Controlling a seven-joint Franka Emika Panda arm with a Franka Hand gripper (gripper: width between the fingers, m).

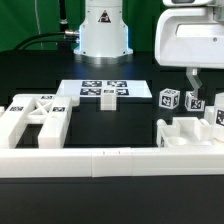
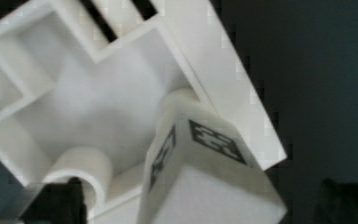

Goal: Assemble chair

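Chair parts (image 1: 50, 125) in two groups on the black table (image 1: 130, 125).

Exterior view: open frame pieces (image 1: 25, 115) at the exterior view's left. Blocky piece (image 1: 188, 132) and small tagged blocks (image 1: 168, 100) at the exterior view's right, with the gripper (image 1: 194, 88) hanging just over them. Marker board (image 1: 95, 90) farther back between the groups, border wall (image 1: 100, 160) along the front, bare table between.

Wrist view: jaws spread wide, fingertips (image 2: 55, 195) either side of an upright tagged bar (image 2: 202, 150). Dark gap beside it, so probably gripping nothing. Slotted panel (image 2: 87, 90) beneath.

Likely rigid, light, matte plastic: no flex, little slip, hardly fragile. Best taken across two flat parallel faces of a bar, near its middle, where narrow enough for the jaws. Room enough mid-table to lift and turn pieces. Tighter at the exterior view's right, with wall and neighbouring blocks close by.
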